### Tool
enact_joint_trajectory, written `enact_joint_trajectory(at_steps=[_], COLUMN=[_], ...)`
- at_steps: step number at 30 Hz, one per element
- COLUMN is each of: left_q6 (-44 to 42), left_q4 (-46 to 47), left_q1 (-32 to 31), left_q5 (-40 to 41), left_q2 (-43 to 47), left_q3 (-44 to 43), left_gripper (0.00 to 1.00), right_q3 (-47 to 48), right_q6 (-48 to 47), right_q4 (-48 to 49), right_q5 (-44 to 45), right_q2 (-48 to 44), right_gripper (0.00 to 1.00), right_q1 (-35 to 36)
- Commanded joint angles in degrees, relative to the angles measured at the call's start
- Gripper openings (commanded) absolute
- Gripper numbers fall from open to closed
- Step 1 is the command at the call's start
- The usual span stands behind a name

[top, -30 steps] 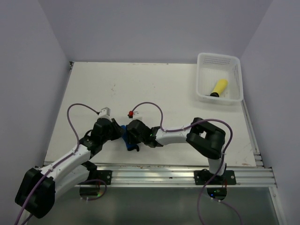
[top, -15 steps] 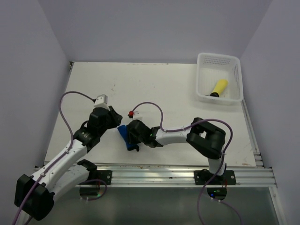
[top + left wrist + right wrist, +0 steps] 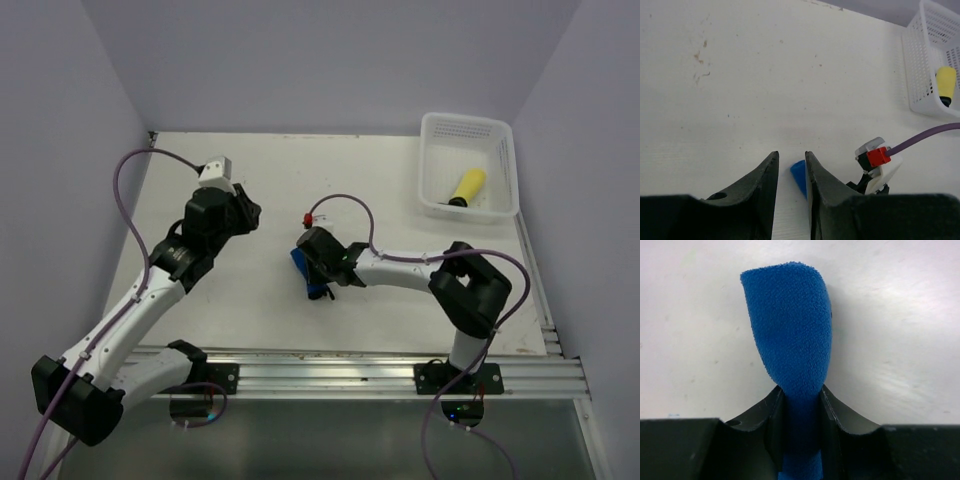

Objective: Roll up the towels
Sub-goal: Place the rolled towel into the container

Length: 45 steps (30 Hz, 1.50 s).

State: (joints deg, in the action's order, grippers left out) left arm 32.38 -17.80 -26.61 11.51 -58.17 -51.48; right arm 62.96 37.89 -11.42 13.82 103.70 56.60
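Observation:
The blue towel point(image 3: 790, 325) is a tight roll, and my right gripper point(image 3: 801, 395) is shut on it, its rounded end sticking out past the fingertips. From above, the blue towel point(image 3: 299, 262) and right gripper point(image 3: 312, 268) sit low over the middle of the table. My left gripper point(image 3: 247, 212) is raised to the left and apart from the towel, its jaws slightly open and empty. Through that gap in the left wrist view point(image 3: 791, 154), the blue towel's tip point(image 3: 799, 174) shows on the table below. The yellow towel point(image 3: 467, 186) lies rolled in the basket.
The white perforated basket point(image 3: 468, 120) stands at the back right corner, also in the left wrist view point(image 3: 920, 75) with the yellow towel point(image 3: 946, 82) inside. The right wrist's red connector point(image 3: 878, 156) and purple cable loop above the table. Walls close in on both sides.
My left gripper has let go of the blue roll and lifted away to the back left. The right gripper has carried the roll to the right and a little farther back.

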Motion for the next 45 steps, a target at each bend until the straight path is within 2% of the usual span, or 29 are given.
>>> enact_joint_trajectory(at_steps=[1, 6, 11, 17, 20, 25, 31, 35, 45], left_q6=[-5.7, -7.8, -8.0, -10.5, -10.9, -11.0, -11.6, -11.9, -11.9], left_q4=[-1.8, -1.1, 2.2, 1.1, 1.4, 0.9, 0.6, 0.5, 0.7], left_q1=[0.6, 0.8, 1.1, 2.3, 2.3, 2.3, 2.3, 2.3, 2.3], left_q5=[3.7, 6.1, 4.5, 8.4, 8.4, 6.8, 6.2, 7.6, 6.9], left_q2=[-1.6, -3.3, -4.6, -3.9, -4.1, -6.7, -7.9, -8.2, -10.4], left_q3=[-5.7, -6.8, -1.1, -0.9, -0.7, -1.3, -1.5, -1.5, -1.9], left_gripper=[0.32, 0.33, 0.33, 0.35, 0.36, 0.36, 0.36, 0.37, 0.37], right_q3=[3.7, 8.1, 15.9, 23.6, 26.2, 26.8, 21.9, 14.7, 7.4], right_q6=[-4.6, -7.2, -10.2, -10.1, -9.8, -8.4, -6.9, -4.2, -1.0], right_q4=[-5.1, -6.3, -9.0, -6.0, -2.8, 4.5, 11.1, 20.1, 28.5], right_q5=[-0.1, -2.3, -2.0, -4.7, -4.5, -2.8, -1.3, -1.3, -1.8], right_q2=[-4.6, -6.4, -6.6, -5.0, -2.6, 1.2, 0.6, -2.4, -2.3], right_gripper=[0.0, 0.0, 0.0, 0.0, 0.0, 0.0, 0.0, 0.0, 0.0], right_q1=[-5.1, -14.7, -24.8, -36.9, -40.8, -43.6, -47.3, -51.5, -59.3])
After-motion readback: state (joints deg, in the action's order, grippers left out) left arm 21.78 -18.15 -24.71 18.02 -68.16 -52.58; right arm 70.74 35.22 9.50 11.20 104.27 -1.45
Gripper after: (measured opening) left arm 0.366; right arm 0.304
